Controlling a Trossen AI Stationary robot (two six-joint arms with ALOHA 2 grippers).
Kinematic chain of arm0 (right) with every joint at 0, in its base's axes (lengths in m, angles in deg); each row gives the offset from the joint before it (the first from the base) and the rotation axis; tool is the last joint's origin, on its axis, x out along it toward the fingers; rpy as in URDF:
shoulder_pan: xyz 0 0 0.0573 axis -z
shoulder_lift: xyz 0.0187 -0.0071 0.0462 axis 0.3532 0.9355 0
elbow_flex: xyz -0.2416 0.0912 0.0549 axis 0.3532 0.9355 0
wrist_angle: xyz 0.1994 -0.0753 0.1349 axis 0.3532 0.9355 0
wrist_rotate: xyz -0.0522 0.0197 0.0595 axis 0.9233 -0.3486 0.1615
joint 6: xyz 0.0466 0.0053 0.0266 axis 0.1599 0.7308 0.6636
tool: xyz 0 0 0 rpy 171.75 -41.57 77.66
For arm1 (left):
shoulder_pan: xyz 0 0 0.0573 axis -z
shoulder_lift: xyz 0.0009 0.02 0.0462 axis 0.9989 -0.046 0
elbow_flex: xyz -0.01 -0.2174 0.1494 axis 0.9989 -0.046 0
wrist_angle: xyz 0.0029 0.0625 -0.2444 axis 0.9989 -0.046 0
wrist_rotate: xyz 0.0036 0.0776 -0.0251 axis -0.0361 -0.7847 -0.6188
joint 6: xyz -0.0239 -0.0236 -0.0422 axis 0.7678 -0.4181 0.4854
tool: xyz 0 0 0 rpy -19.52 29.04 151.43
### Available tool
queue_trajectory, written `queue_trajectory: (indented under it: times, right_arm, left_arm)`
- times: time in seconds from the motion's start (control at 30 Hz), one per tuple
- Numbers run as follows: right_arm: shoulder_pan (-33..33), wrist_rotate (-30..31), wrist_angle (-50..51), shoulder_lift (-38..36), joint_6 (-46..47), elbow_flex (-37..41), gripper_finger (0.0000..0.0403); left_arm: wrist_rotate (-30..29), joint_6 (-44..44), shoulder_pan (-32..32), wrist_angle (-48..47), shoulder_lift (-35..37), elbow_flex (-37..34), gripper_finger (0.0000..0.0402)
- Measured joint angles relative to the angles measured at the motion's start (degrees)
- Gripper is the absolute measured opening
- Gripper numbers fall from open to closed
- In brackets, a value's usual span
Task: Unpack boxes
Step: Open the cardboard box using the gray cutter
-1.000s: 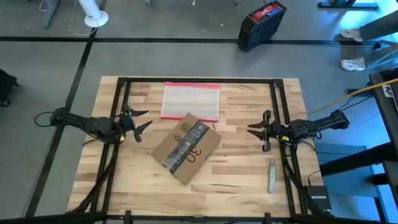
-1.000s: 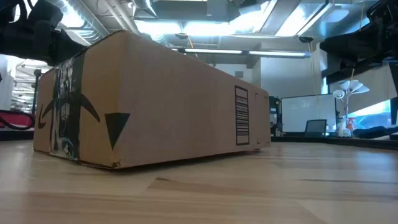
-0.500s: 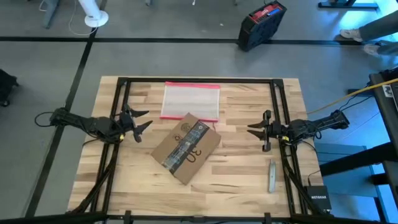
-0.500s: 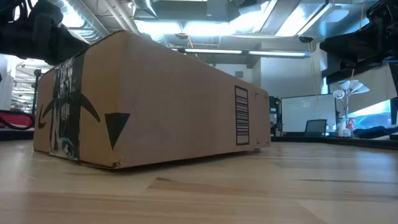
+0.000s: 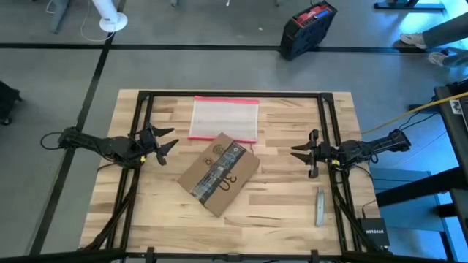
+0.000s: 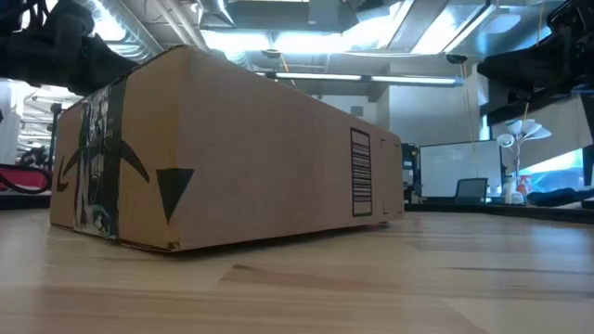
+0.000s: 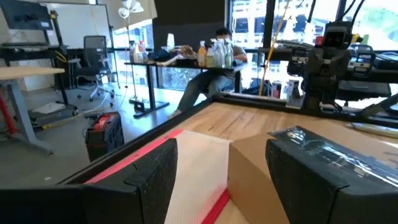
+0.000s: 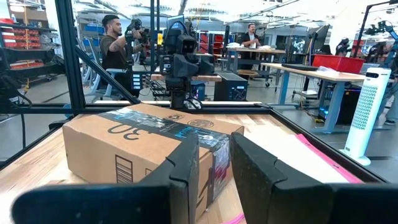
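The brown cardboard box (image 5: 219, 174) with a black tape strip lies flat on its underside at the middle of the table, turned diagonally; it also fills the low view (image 6: 241, 158). My left gripper (image 5: 167, 140) hovers open at the table's left, pointing level toward the box (image 7: 245, 174). At the table's right my right gripper (image 5: 298, 153) points level at the box (image 8: 124, 149), its fingers (image 8: 186, 168) a narrow gap apart with nothing between them. Neither gripper touches anything.
A clear pouch with a pink-red edge (image 5: 224, 119) lies flat just beyond the box, toward the far edge. A grey tool (image 5: 319, 207) lies near the front right. A black frame (image 5: 234, 95) borders the table. A black and red case (image 5: 307, 29) stands on the floor.
My left gripper has rolled a little about the line it points along, staying in place. The box and my right gripper have kept still.
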Motion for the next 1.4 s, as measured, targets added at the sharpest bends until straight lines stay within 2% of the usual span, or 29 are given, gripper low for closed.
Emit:
queue_trajectory:
  times: [0.13, 0.2, 0.27, 0.4, 0.47, 0.53, 0.67, 0.8, 0.87, 0.97, 1.1, 1.23, 1.4]
  right_arm:
    - [0.0, 0.0, 0.0, 0.0, 0.0, 0.0, 0.0083]
    - [0.0, 0.0, 0.0, 0.0, 0.0, 0.0, 0.0083]
    - [0.0, 0.0, 0.0, 0.0, 0.0, 0.0, 0.0083]
    - [0.0, 0.0, 0.0, 0.0, 0.0, 0.0, 0.0083]
    - [0.0, 0.0, 0.0, 0.0, 0.0, 0.0, 0.0083]
    - [0.0, 0.0, 0.0, 0.0, 0.0, 0.0, 0.0083]
    - [0.0, 0.0, 0.0, 0.0, 0.0, 0.0, 0.0083]
    - [0.0, 0.0, 0.0, 0.0, 0.0, 0.0, 0.0083]
    - [0.0, 0.0, 0.0, 0.0, 0.0, 0.0, 0.0083]
    - [0.0, 0.0, 0.0, 0.0, 0.0, 0.0, 0.0083]
    - [0.0, 0.0, 0.0, 0.0, 0.0, 0.0, 0.0083]
    - [0.0, 0.0, 0.0, 0.0, 0.0, 0.0, 0.0083]
    - [0.0, 0.0, 0.0, 0.0, 0.0, 0.0, 0.0083]
  left_arm:
    - [1.2, 4.2, -0.1, -1.0, 0.0, 0.0, 0.0235]
    - [4.8, 1.2, -0.1, 3.6, 0.0, 0.0, 0.0235]
    - [11.4, -5.4, -0.1, 16.8, -0.1, -0.2, 0.0235]
    - [27.4, -19.5, -0.1, 49.4, -0.1, -1.6, 0.0235]
    - [30.4, -24.1, -0.1, 57.8, -0.3, 0.0, 0.0235]
    - [32.3, -26.5, -0.1, 57.4, -0.8, 4.6, 0.0235]
    - [36.4, -28.4, -0.1, 38.7, -5.7, 20.0, 0.0235]
    - [35.4, -28.4, -0.1, 22.7, -17.5, 36.3, 0.0235]
    - [32.2, -28.7, -0.1, 13.7, -24.5, 44.5, 0.0235]
    - [24.4, -28.5, -0.1, -1.5, -34.8, 56.2, 0.0235]
    - [15.2, -23.9, -0.7, -26.7, -47.0, 69.0, 0.0235]
    - [14.3, -12.2, -2.3, -48.3, -55.6, 74.6, 0.0235]
    - [14.2, -0.4, -2.8, -61.5, -59.9, 71.3, 0.0235]
